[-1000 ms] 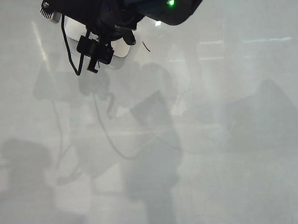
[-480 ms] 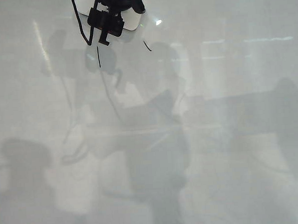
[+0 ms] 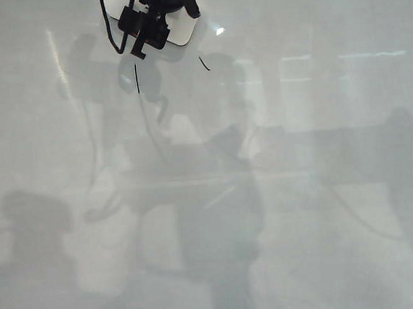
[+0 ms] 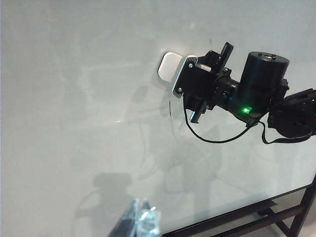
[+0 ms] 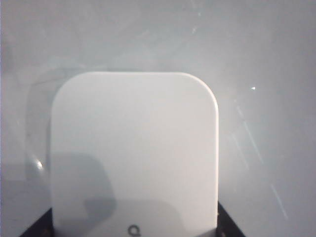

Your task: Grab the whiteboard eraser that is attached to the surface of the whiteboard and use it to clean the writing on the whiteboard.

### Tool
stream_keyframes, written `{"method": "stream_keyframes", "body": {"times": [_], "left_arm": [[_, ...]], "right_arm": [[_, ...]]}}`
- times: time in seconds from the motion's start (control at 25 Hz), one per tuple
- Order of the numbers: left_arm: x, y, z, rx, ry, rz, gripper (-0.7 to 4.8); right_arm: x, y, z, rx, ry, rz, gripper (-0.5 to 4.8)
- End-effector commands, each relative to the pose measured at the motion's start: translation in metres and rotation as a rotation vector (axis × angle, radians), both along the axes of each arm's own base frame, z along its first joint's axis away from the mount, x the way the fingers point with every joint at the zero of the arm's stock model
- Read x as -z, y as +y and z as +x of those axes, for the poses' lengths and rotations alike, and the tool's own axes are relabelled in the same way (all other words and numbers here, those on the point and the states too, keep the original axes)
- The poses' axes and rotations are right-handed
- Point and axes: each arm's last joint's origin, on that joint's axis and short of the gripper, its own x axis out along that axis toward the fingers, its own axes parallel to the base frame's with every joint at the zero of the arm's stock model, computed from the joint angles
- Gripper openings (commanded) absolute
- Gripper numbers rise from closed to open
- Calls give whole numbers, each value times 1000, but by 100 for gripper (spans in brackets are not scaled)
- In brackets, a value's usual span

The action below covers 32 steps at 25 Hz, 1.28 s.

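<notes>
Right tool [image 4: 183, 75] at far edge, clamped on whiteboard eraser [image 5: 134, 153]; left tool [image 4: 140, 222] raised, unclear.

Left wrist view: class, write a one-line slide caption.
Right end effector holds the whiteboard eraser against the whiteboard, one black stroke visible just below.

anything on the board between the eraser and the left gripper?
In the left wrist view, one black stroke on the whiteboard between the whiteboard eraser, held by the right gripper, and the left gripper.
</notes>
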Motion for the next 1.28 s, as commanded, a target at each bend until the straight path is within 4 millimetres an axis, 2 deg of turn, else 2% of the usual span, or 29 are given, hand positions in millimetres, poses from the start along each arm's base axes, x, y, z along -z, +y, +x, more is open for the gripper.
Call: {"method": "stream_keyframes", "body": {"times": [0.04, 0.28, 0.68, 1.08, 1.28], "left_arm": [[-1, 0, 0, 2, -7, 1, -5], [-1, 0, 0, 2, -7, 1, -5], [-1, 0, 0, 2, -7, 1, -5], [-1, 0, 0, 2, -7, 1, -5], [-1, 0, 0, 2, -7, 1, -5]], "right_arm": [[24, 0, 8, 57, 93, -32, 176], [49, 8, -2, 16, 160, -61, 175], [65, 10, -1, -6, 199, -42, 175], [48, 1, 4, 96, 80, -96, 175], [21, -13, 2, 124, 35, -55, 175]]}}
